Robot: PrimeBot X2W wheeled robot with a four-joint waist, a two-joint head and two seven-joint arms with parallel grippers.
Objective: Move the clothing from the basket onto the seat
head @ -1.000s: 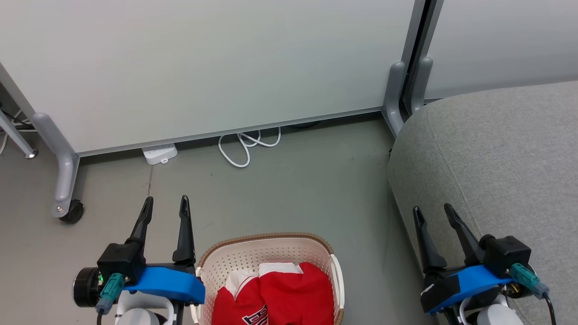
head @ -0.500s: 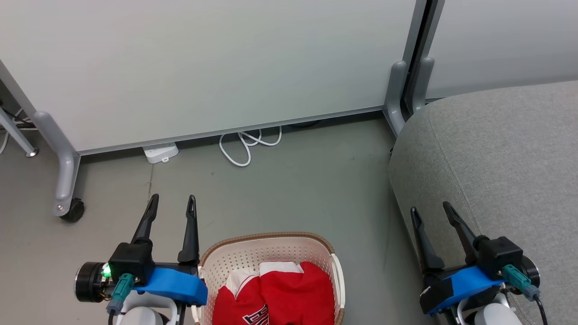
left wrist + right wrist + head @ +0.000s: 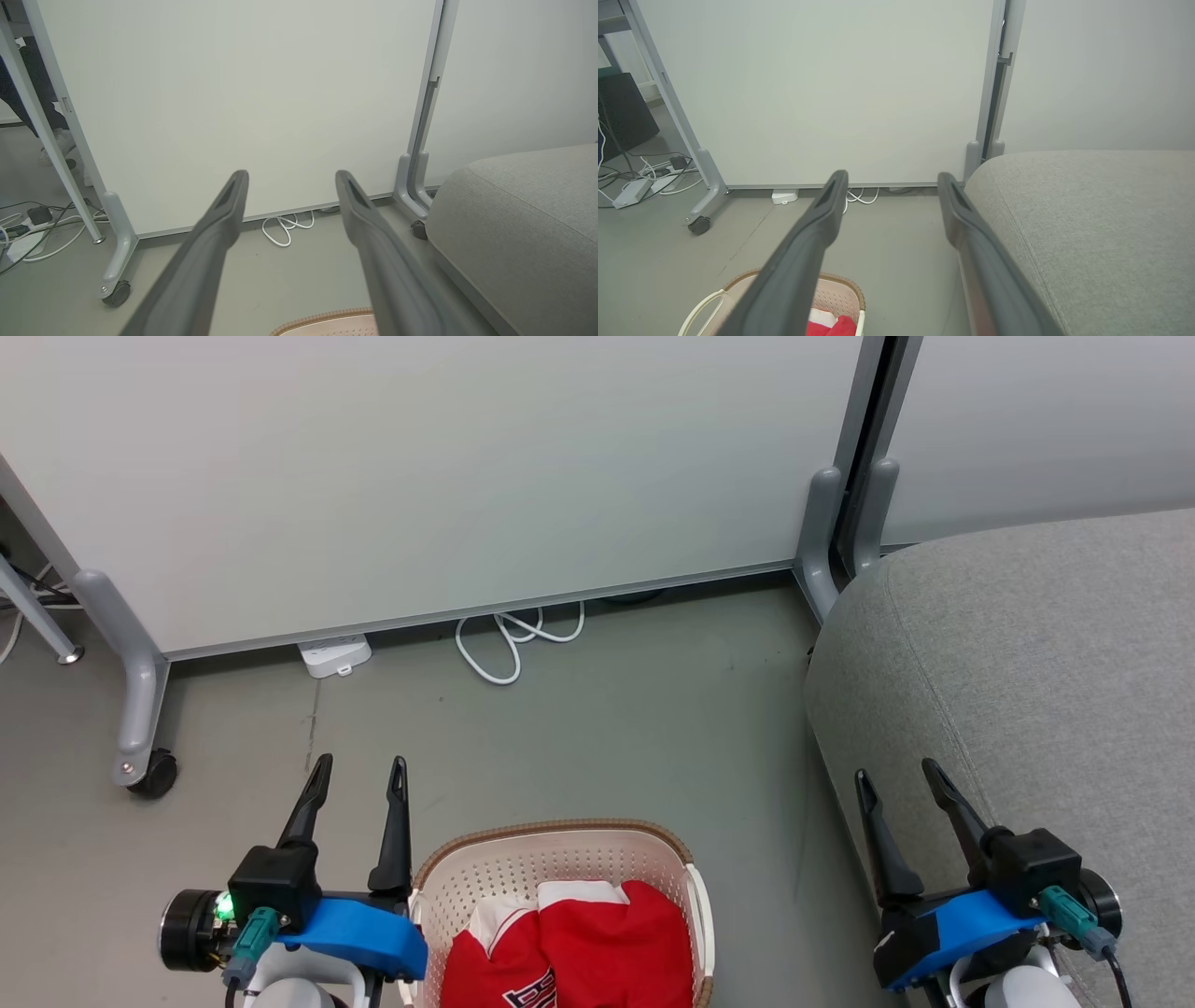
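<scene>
Clothing: red garments with white trim (image 3: 597, 943) lie bunched inside the basket, with some lettering showing at the near edge.
Basket: cream, perforated, brown-rimmed (image 3: 560, 859). It stands on the floor closest to the robot, between the two arms.
Left fingers: (image 3: 392, 831) spread wide apart and holding nothing. They are just left of the basket rim, tips pointing out over bare floor.
Right fingers: (image 3: 887, 863) also spread wide and empty, well to the right of the basket. They are at the near left edge of the seat; whether they brush the fabric cannot be told.
Seat: grey upholstered sofa seat (image 3: 1027, 663) with a rounded corner, right of the basket. A strip of floor (image 3: 607, 737) lies between them.
Farther back: a looped white cable (image 3: 509, 644) and a white power strip (image 3: 334, 655) lie at the foot of a pale partition panel (image 3: 467, 457).
</scene>
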